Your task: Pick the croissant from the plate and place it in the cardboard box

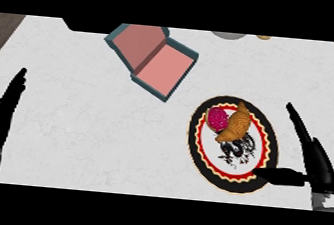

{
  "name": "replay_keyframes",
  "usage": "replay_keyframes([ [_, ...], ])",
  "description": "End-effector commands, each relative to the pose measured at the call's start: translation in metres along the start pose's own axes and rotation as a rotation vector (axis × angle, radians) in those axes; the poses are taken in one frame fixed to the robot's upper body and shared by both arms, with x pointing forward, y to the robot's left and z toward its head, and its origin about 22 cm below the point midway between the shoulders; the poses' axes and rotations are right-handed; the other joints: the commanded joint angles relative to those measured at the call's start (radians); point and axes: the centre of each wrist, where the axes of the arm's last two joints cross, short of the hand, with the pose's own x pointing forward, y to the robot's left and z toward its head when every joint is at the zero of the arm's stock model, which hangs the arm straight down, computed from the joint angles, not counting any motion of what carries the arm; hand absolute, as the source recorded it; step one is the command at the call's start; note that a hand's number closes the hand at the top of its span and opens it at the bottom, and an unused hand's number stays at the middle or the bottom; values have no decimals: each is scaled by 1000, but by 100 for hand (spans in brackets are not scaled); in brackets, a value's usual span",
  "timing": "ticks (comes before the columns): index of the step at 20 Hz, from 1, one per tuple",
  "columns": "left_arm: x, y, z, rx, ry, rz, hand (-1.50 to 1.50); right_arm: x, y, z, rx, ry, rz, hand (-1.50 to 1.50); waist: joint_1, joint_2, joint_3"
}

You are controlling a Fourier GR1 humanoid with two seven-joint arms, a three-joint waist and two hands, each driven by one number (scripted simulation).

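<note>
Right robot hand (pixel 315 160) open beside plate (pixel 200 152) holding croissant (pixel 237 123).

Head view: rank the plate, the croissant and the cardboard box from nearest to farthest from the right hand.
1. Plate: its lower right rim lies beside the right hand's thumb.
2. Croissant: on the plate's upper half, left of the hand.
3. Cardboard box: open, at upper centre, farthest.

Golden croissant (pixel 237 124) lies on the patterned plate (pixel 265 143) before me; the open pink-lined cardboard box (pixel 152 58) sits well beyond.
</note>
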Motion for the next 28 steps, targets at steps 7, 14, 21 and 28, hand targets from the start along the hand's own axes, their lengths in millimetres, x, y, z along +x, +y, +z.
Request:
replay_keyframes([
  [7,-11,15,-3,22,12,-15,0,7,-51,-25,98,-20,386,-150,9,-4,0],
  [14,-10,-7,-5,0,11,-15,0,56,-49,-62,379,140,574,-150,11,-2,0],
  [21,-8,0,-18,2,-7,-2,0,92,-8,-103,570,280,662,-150,12,-1,1],
  [28,-16,-5,-15,20,7,-12,0,72,20,-119,596,342,708,-150,5,-2,2],
])
